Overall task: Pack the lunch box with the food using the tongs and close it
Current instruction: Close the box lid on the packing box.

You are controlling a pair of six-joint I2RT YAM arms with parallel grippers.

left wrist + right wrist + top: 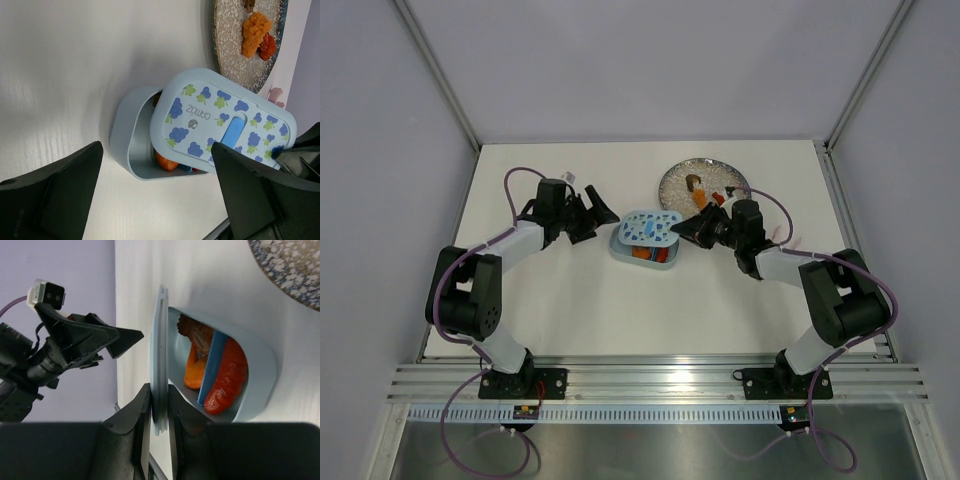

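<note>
The pale-blue lunch box (642, 259) stands mid-table with red, orange and brown food (227, 375) inside, split by a blue divider (212, 367). Its grape-printed lid (220, 125) lies askew on the tub (127, 145), leaving the front side uncovered. My right gripper (159, 415) is shut on the lid's right end, one finger on each face. Left of the box my left gripper (155, 192) stands wide open with nothing in it, apart from the tub. More food (255, 32) stays on the plate. I cannot make out the tongs.
The round grey speckled plate (704, 181) sits behind and right of the box, close to the right arm. The back wall and the table's side rails frame the white tabletop (570, 300).
</note>
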